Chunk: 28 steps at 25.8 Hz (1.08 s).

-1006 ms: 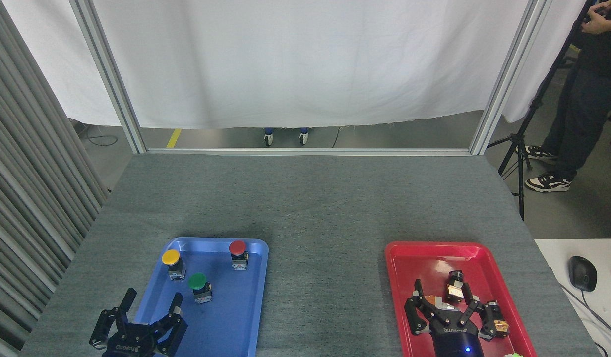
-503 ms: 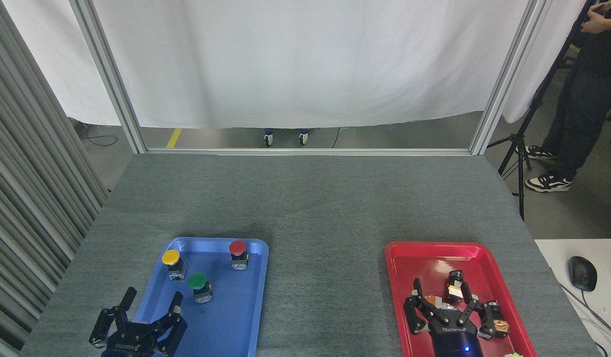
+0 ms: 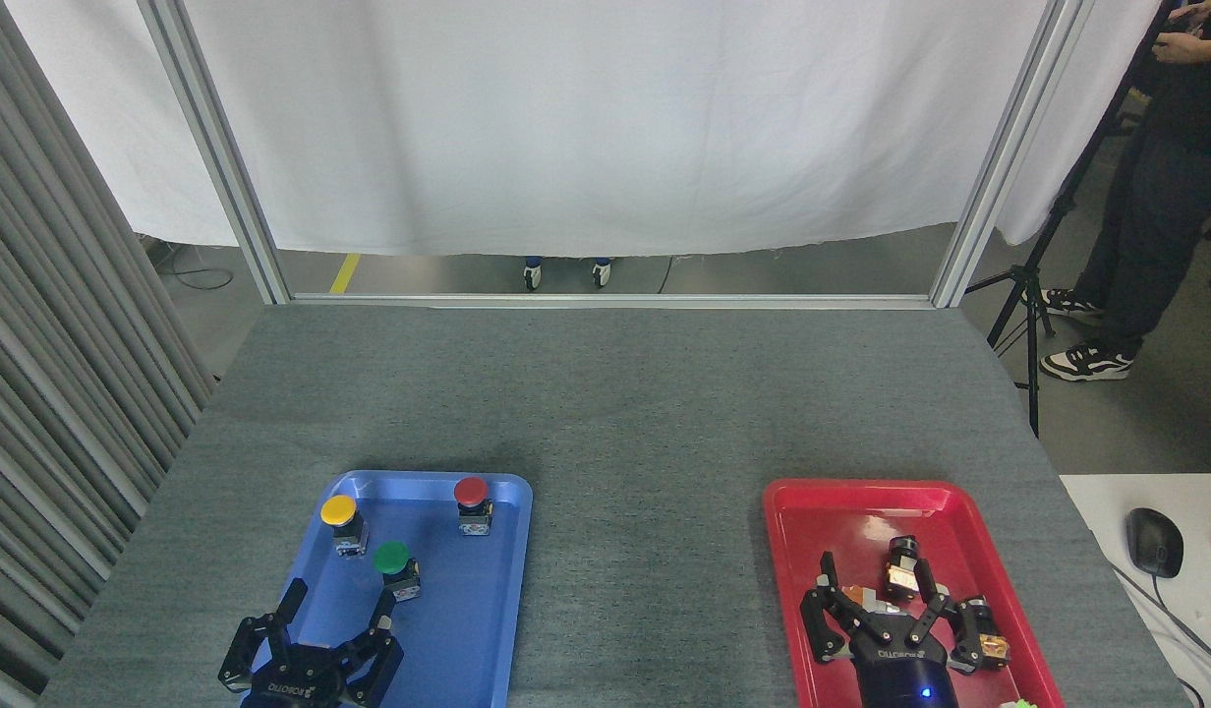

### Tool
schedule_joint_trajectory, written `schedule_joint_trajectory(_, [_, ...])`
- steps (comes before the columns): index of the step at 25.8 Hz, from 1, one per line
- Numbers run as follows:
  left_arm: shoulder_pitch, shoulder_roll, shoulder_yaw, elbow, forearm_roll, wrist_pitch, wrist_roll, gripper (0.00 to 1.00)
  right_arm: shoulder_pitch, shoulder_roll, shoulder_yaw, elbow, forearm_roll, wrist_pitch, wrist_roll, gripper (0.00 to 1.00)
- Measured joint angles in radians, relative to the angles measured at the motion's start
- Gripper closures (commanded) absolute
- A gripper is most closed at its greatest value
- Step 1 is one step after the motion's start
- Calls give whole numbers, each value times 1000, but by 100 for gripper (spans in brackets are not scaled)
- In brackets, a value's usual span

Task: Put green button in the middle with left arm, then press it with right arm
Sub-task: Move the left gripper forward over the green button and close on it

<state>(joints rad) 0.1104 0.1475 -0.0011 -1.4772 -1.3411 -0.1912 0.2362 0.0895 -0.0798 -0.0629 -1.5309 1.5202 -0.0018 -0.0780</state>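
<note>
Left gripper (image 3: 337, 612): fingers spread wide, nothing between them. It hovers over the near end of the blue tray (image 3: 468, 629). The green button (image 3: 396, 569) stands upright in that tray, just beyond the fingertips and slightly toward the gripper's right-hand finger (image 3: 382, 617); that fingertip appears to be just beside the button's block base, but contact cannot be confirmed from this angle. The button is not within the jaws.

Blue tray contents: three push buttons. The yellow button (image 3: 342, 523) stands farther out from the left gripper than the green one and to its left, near the tray's left wall. The red button (image 3: 473, 503) stands farthest out, near the tray's far right corner. All three are upright and apart from one another.

The middle (image 3: 645, 551), the bare grey tabletop between the two trays, lies to the right of the left gripper and carries no item.

Right gripper (image 3: 879, 600): fingers spread apart, gripping nothing, hanging over the red tray (image 3: 792, 521). Several small black-and-brass parts (image 3: 900, 575) lie in that tray around and beyond its fingertips; their exact kind cannot be told.
</note>
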Motion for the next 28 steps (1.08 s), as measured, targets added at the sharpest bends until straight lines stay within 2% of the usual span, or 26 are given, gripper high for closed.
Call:
schedule_joint_trajectory(4, [-43, -47, -28, 83, -13, 75, 0, 2, 2, 0, -1, 0, 0, 0, -3, 0])
schedule_joint_trajectory(10, [-92, -109, -63, 166, -19, 112, 10, 4, 5, 0, -1, -4, 0, 0, -5, 0])
schedule_joint_trajectory(17, [-160, -120, -122, 249, -64, 203, 15, 3, 5, -1, -1, -5, 0, 0, -5, 0])
schedule_joint_trajectory(24, [-205, -115, -131, 310, -78, 287, 16, 4, 6, -1, -1, -5, 0, 1, -5, 0])
schedule_joint_trajectory(28, [-229, -117, -131, 347, -78, 316, 16, 14, 6, -1, -2, -5, 0, 1, -5, 0])
